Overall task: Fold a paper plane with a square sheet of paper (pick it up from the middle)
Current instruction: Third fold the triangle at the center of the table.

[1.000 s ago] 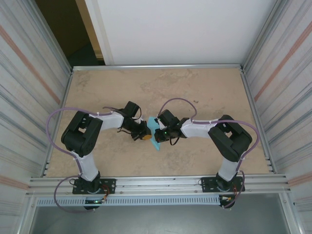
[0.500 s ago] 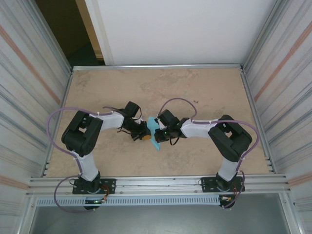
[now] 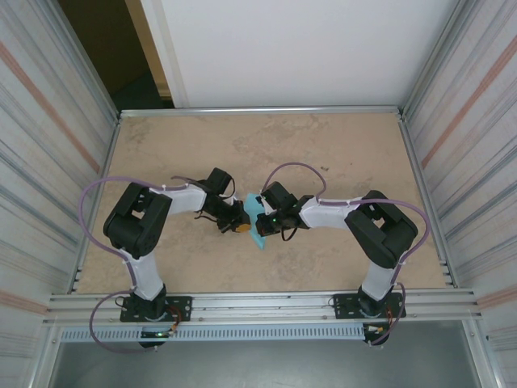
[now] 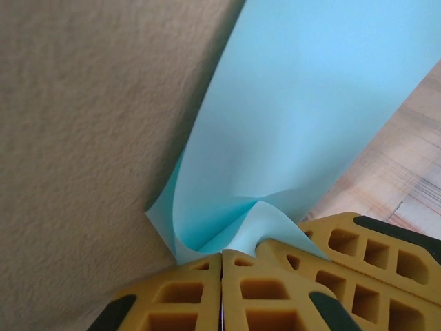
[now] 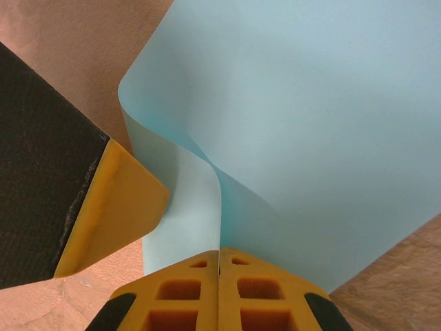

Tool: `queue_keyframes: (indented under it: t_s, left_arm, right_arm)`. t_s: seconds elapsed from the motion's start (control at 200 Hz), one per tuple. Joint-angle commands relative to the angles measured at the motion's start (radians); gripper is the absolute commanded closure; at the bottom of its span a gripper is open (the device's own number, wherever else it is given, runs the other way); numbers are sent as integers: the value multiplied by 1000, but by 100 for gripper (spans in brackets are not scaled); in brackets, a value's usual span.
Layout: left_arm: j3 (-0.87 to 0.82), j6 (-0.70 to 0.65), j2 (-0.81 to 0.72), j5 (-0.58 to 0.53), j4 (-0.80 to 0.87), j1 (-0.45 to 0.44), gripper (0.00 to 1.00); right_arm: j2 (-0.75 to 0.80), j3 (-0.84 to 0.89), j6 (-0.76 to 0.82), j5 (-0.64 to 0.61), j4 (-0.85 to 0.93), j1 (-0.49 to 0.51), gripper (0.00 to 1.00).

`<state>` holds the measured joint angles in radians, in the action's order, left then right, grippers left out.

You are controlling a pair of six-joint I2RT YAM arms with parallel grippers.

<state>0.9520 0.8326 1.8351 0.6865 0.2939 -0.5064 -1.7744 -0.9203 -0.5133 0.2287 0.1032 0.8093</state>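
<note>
Two grippers meet tip to tip: the left gripper and the right gripper each have their fingers pressed together, pinching the blue sheet of paper. The sheet curls up just ahead of both sets of fingertips, above the table. Condition: softly bent, no sharp crease or pointed nose visible, so judged early, with most folds left.

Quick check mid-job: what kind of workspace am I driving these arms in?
Probably a lab test cell rather than a home or factory floor: a beige table framed by aluminium rails, ribbed panel walls on both sides, and a white board closing the back.
</note>
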Motion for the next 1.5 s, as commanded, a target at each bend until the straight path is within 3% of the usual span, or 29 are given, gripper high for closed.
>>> queue_keyframes:
  t_s: [0.0, 0.281, 0.671, 1.303, 1.493]
  left_arm:
    - [27, -26, 8, -8, 32, -4, 91]
    - [100, -61, 0, -16, 64, 4, 89]
    - [36, -69, -54, -1, 11, -2, 88]
    - [48, -55, 51, -74, 53, -6, 90]
    - [53, -59, 65, -128, 114, -5, 90]
  right_arm:
    - [-15, -10, -7, -5, 39, -5, 97]
    - [5, -9, -10, -8, 39, -5, 97]
    - [14, -9, -20, -25, 50, -5, 98]
    - [-7, -28, -18, -20, 68, -7, 97]
    - [31, -37, -44, -23, 86, -10, 86]
